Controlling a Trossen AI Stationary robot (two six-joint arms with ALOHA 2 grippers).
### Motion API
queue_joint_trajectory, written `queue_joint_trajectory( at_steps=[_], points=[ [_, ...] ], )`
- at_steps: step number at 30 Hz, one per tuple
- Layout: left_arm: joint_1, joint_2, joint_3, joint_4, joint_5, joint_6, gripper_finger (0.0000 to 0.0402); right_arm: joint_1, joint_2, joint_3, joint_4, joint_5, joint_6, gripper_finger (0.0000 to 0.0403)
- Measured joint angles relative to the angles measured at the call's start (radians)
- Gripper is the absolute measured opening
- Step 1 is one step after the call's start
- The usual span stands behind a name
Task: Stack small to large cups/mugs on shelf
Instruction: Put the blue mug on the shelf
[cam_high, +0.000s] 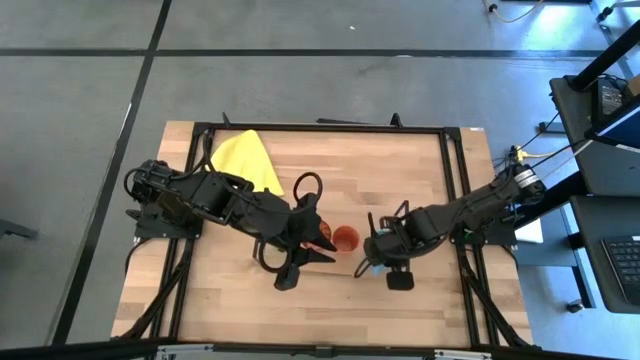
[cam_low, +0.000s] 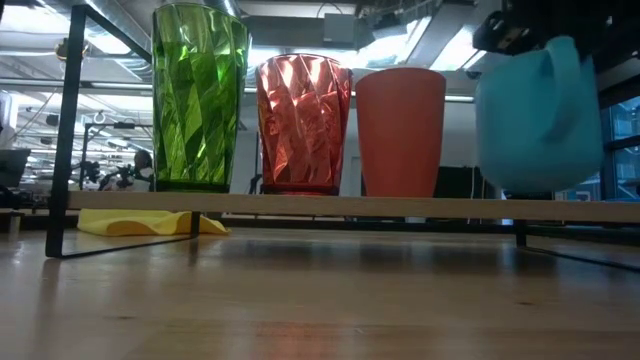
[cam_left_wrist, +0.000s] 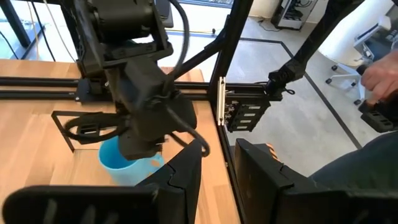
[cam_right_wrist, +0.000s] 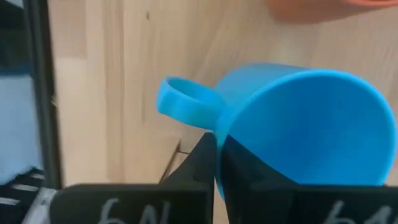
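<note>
Wooden tabletop (cam_high: 400, 180), shelf (cam_low: 330, 204) across it. We read: green tumbler (cam_low: 200, 100), red-orange patterned cup (cam_low: 303, 122), orange cup (cam_low: 400, 130) seated. Left gripper (cam_high: 300, 262), jaws partly apart and empty, waits beside these. Right gripper (cam_right_wrist: 216, 162) pinches the blue mug (cam_low: 540, 115) rim, hanging just above the board; we'd lower level before releasing.
</note>
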Motion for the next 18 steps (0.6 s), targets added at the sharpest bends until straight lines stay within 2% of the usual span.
queue_joint_trajectory(
  at_steps=[9, 18],
  points=[
    [0.000, 0.000, 0.000, 0.000, -0.007, -0.001, 0.0092, 0.026, 0.000, -0.013, -0.009, 0.082, -0.151, 0.0011],
    [0.011, 0.000, 0.000, 0.000, -0.027, -0.001, 0.0092, 0.010, 0.000, -0.013, -0.020, 0.066, -0.200, 0.0011]
  ],
)
